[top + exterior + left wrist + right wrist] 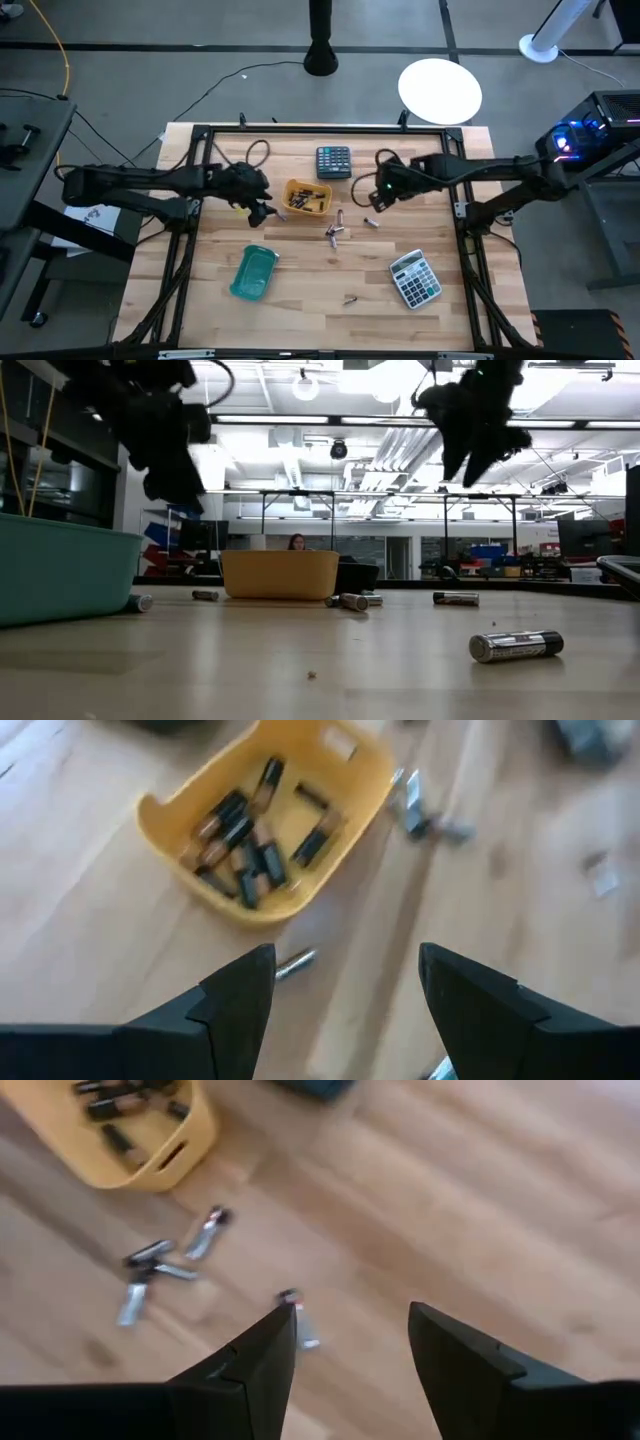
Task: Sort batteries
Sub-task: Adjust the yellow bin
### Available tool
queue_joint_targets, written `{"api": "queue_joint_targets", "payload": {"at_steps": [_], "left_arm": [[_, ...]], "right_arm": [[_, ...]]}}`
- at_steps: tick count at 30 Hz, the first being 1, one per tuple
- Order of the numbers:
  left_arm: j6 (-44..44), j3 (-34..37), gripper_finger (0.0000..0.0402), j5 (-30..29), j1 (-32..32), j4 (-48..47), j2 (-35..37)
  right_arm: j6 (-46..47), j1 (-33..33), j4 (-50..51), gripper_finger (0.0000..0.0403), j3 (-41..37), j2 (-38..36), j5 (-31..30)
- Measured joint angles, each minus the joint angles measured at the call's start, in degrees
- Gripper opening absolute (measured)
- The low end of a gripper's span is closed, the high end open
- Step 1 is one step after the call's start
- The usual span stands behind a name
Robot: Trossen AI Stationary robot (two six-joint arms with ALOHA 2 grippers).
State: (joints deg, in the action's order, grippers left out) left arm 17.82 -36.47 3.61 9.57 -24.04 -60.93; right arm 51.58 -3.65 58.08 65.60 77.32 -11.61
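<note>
A yellow tray point(307, 197) near the table's middle holds several small dark batteries point(245, 845). Loose batteries lie flat on the wood: a small cluster point(335, 232), one point(371, 222) to its right, one point(350, 298) nearer the front edge and one point(295, 963) just left of the yellow tray. My left gripper point(262, 210) hangs open over that last battery, touching nothing. My right gripper point(378, 200) hangs open to the right of the yellow tray, above the table; a loose battery point(298, 1320) lies below its fingers. Both show raised off the table in the low view.
An empty teal tray point(254, 272) sits at the front left. A dark calculator point(334, 161) lies behind the yellow tray, and a grey calculator point(415, 278) lies at the front right. A black frame point(200, 135) borders the wooden table.
</note>
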Motion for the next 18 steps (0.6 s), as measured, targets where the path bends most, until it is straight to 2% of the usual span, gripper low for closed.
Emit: {"api": "queue_joint_targets", "payload": {"at_steps": [2,4,7,9,10,18], "left_arm": [[-2.9,-1.9,0.0223,-3.7,0.0,-3.4,-2.6],[-4.4,-2.5,0.0188,-9.3,0.1,-5.4,-4.8],[-4.4,-2.5,0.0096,-15.0,1.5,-5.7,-7.7],[-4.2,-2.0,0.0030,-15.1,3.2,-4.1,-9.7],[-3.4,-1.4,0.0016,-14.5,3.9,-2.4,-10.8],[-1.9,0.2,0.0002,-10.6,7.1,4.8,-19.9]], "right_arm": [[3.1,1.0,-6.4,0.0175,-4.8,-1.8,2.1],[5.9,1.7,-14.0,0.0148,-9.1,-2.4,4.1],[8.1,2.3,-26.4,0.0074,-14.2,-1.1,7.9],[8.7,2.3,-33.8,0.0022,-16.0,0.9,9.6],[8.6,2.3,-36.2,0.0013,-16.3,2.2,10.1],[4.5,0.9,-44.2,0.0003,-11.3,17.3,9.3]]}}
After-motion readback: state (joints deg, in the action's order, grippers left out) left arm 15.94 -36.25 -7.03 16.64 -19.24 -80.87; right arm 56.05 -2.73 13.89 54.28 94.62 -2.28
